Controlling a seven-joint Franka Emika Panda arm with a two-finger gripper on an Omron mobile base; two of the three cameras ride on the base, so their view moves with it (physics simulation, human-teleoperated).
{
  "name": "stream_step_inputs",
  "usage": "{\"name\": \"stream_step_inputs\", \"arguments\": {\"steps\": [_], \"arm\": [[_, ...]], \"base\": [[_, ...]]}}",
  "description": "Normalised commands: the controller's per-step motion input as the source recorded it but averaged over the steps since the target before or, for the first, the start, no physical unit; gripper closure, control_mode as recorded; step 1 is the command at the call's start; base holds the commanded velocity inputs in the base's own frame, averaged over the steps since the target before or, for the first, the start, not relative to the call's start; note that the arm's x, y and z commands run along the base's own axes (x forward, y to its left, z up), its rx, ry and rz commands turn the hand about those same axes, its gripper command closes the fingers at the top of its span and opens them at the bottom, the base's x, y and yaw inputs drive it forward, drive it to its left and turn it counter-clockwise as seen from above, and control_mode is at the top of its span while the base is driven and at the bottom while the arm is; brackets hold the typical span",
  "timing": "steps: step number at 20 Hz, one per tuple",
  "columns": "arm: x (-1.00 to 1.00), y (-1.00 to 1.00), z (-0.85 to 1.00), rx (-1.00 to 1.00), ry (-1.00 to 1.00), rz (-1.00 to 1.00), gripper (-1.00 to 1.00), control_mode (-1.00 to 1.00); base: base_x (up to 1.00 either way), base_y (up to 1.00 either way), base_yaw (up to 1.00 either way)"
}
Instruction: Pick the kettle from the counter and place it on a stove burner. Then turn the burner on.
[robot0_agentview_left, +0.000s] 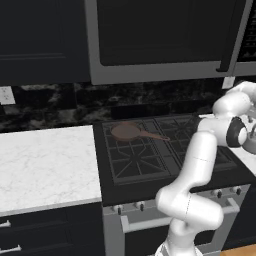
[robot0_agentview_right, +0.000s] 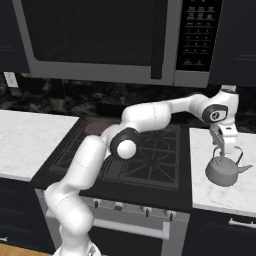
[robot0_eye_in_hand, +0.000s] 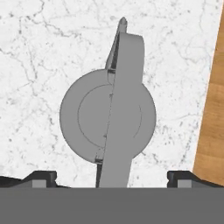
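The silver-grey kettle (robot0_agentview_right: 224, 171) stands upright on the white marble counter (robot0_agentview_right: 235, 197) to the right of the stove. My gripper (robot0_agentview_right: 226, 148) hangs right over its arched handle, pointing straight down. In the hand view the kettle (robot0_eye_in_hand: 87, 116) lies directly below, and its handle runs up the middle between my fingertips (robot0_eye_in_hand: 41, 177), which stand wide apart. The gripper (robot0_eye_in_hand: 111, 179) is open and holds nothing. The stove burners (robot0_agentview_right: 155, 150) with black grates lie left of the kettle, and they show on the black cooktop (robot0_agentview_left: 137, 155) in the left base view too.
A copper-brown long-handled pan (robot0_agentview_left: 129, 132) rests on the back left burner. A microwave (robot0_agentview_right: 100, 35) hangs over the stove. A row of knobs (robot0_agentview_right: 145, 210) lines the stove front. More marble counter (robot0_agentview_left: 45, 165) extends left. The counter edge and wooden floor (robot0_eye_in_hand: 214, 109) lie close beside the kettle.
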Motion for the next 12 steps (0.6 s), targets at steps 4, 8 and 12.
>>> {"name": "stream_step_inputs", "arguments": {"steps": [4,8,12], "arm": [[-0.02,-0.04,-0.07,0.0,0.0,-0.09,-1.0,-1.0],[0.01,0.0,0.0,0.0,0.0,-0.06,-1.0,-1.0],[0.0,0.0,0.0,0.0,0.0,-0.04,-1.0,-1.0]], "base": [[0.0,0.0,0.0],[0.0,0.0,0.0],[0.0,0.0,0.0]]}}
